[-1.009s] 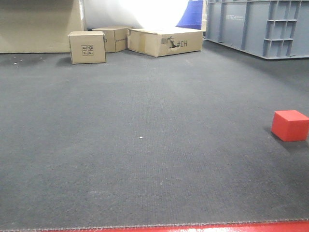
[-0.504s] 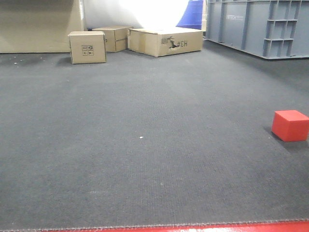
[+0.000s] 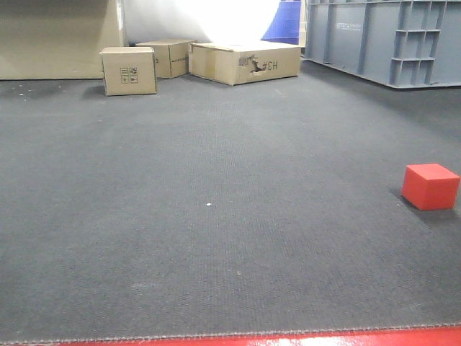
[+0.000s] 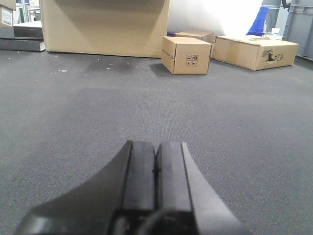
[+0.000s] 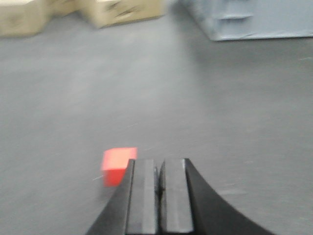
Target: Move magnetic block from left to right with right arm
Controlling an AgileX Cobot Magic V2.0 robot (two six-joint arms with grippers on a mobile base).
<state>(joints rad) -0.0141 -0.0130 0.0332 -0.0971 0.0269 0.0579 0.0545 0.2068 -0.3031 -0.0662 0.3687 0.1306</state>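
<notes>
While the right gripper (image 5: 158, 196) has its jaws pressed together with nothing between them, the step in hand looks like the approach to the magnetic block (image 3: 430, 186), and it cannot be done well until those jaws are spread wider than the cube. A sound approach would centre the block between the fingers, come down squarely on two opposite flat faces, and close only once the pads are low on the sides, since the sharp-edged cube could twist out of a corner grip. The right wrist view is blurred, so alignment is best judged slowly.

In that view the magnetic block (image 5: 118, 164) lies on the dark carpet (image 3: 216, 238) just beyond the fingertips and a little to their left, apart from them as far as the blur allows. In the front view it sits alone near the right edge, well apart from the cardboard boxes (image 3: 130, 70) at the far left and the grey crate (image 3: 382, 40) at the far right. No arm shows in that view.

The left gripper (image 4: 156, 171) is also closed and empty, held well above bare carpet, facing the boxes, with the block nowhere in its sight.
</notes>
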